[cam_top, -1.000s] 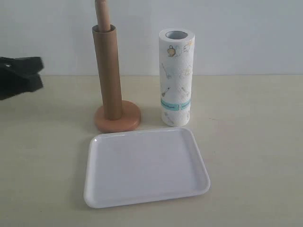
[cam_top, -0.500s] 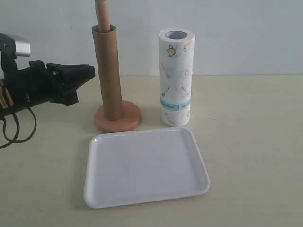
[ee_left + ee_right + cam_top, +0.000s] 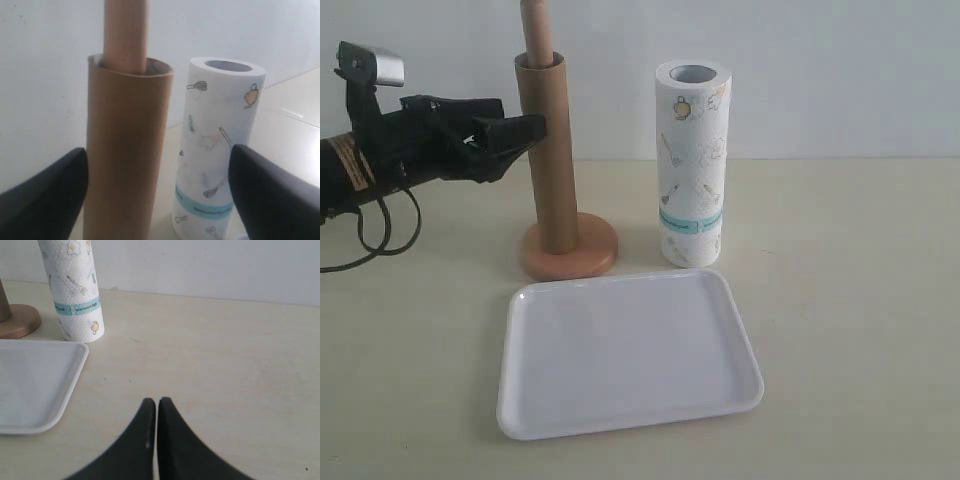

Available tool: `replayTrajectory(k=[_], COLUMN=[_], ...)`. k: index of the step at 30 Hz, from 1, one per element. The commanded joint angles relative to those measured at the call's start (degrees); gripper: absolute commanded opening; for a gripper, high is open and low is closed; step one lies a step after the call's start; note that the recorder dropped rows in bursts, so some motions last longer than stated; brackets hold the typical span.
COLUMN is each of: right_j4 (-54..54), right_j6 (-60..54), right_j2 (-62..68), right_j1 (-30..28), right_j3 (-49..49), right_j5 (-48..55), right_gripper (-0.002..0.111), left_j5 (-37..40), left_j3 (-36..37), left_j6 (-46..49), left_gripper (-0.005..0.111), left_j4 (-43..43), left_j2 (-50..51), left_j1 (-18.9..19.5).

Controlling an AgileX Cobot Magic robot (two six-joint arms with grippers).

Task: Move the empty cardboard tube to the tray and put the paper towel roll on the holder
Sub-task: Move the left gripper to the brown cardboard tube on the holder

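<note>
**Empty cardboard tube: upright, sleeved over the holder**

We recorded the empty cardboard tube standing on the holder's round base, with the dowel tip showing above its open top. The paper towel roll stood upright on the table, just beside the holder and apart from it. The tray lay flat in front of both, its far rim near the holder base and the foot of the roll.

The left gripper hung level with the tube's upper part. Its jaws were spread wide and held nothing, and the tube sat at the mouth between the two fingers. We could not tell whether either finger touched it.

The right gripper was over bare table beyond the tray, with its jaws pressed together and empty.
</note>
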Motion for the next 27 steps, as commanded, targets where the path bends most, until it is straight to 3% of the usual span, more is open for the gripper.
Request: replayTrajectory(k=[1, 10, 16, 18, 23, 27], right_j4=[0.1, 0.1, 0.1, 0.1, 0.1, 0.1], right_j6=[-0.2, -0.2, -0.2, -0.2, -0.2, -0.2], right_j2=[-0.3, -0.3, -0.3, -0.3, -0.3, -0.3], right_j1=[0.0, 0.0, 0.0, 0.0, 0.0, 0.0], right_j3=[0.0, 0.0, 0.0, 0.0, 0.0, 0.0], right_j5=[-0.2, -0.2, -0.2, -0.2, -0.2, -0.2], right_gripper=[0.001, 0.001, 0.001, 0.001, 0.001, 0.001], left_j5=[0.4, 0.9, 6.9, 8.1, 9.4, 9.5], left_j3=[-3.3, -11.0, -16.8, -17.4, -17.4, -17.4], left_j6=[-0.7, -0.6, -0.6, -0.6, -0.6, -0.9], left_gripper=[0.073, 0.073, 0.070, 0.056, 0.008, 0.004], left_j4=[-0.2, -0.3, -0.4, -1.5, -3.3, -6.1], left_j2=[3.0, 10.4, 13.3, 13.3, 11.4, 4.6], left_j1=[-0.1, -2.8, -6.0, -6.0, -5.4, -5.1])
